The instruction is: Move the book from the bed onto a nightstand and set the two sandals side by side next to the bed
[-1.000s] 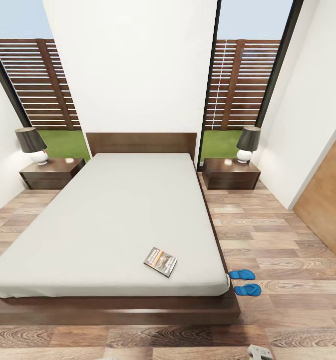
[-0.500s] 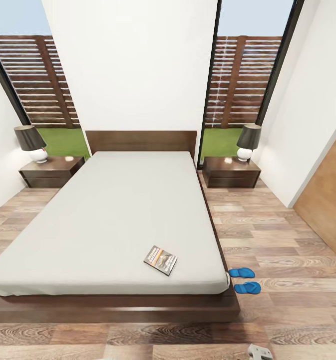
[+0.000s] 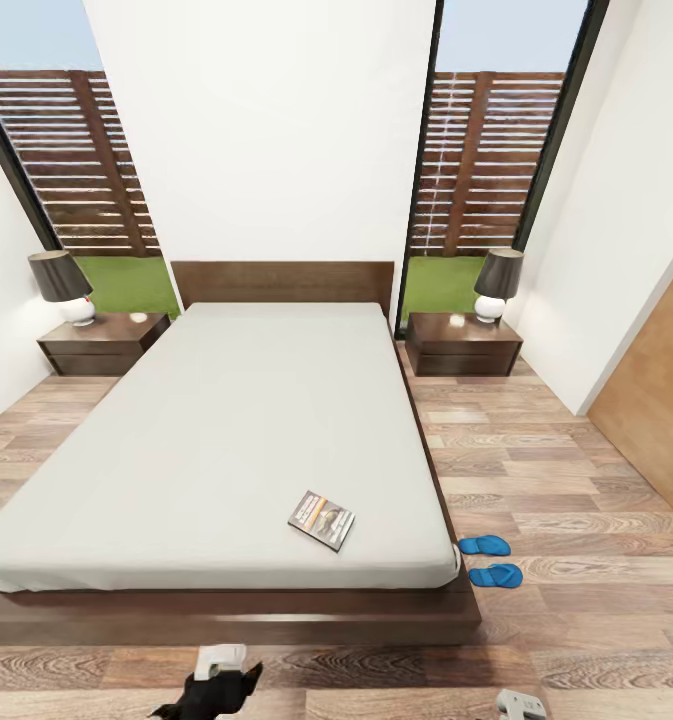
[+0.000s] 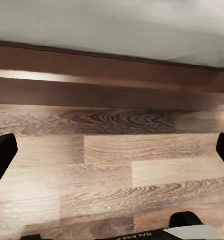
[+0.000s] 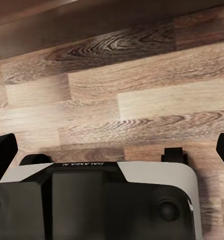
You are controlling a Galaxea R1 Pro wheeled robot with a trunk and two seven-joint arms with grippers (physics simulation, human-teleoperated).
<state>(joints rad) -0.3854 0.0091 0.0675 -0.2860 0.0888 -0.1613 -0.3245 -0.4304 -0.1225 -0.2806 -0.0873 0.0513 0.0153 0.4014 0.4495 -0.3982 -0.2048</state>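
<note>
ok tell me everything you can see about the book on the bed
The book is a small, thin paperback lying flat and closed on the light-grey mattress of the bed, near its foot corner on the side nearest the sandals. Its dark cover shows white lettering, too small to read, an orange band and a greyish picture. It sits askew to the bed's edges, touching only the mattress.

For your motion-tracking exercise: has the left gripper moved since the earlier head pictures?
Yes. The left gripper has risen into the head view from below, now showing over the floor just before the bed frame's foot.
</note>
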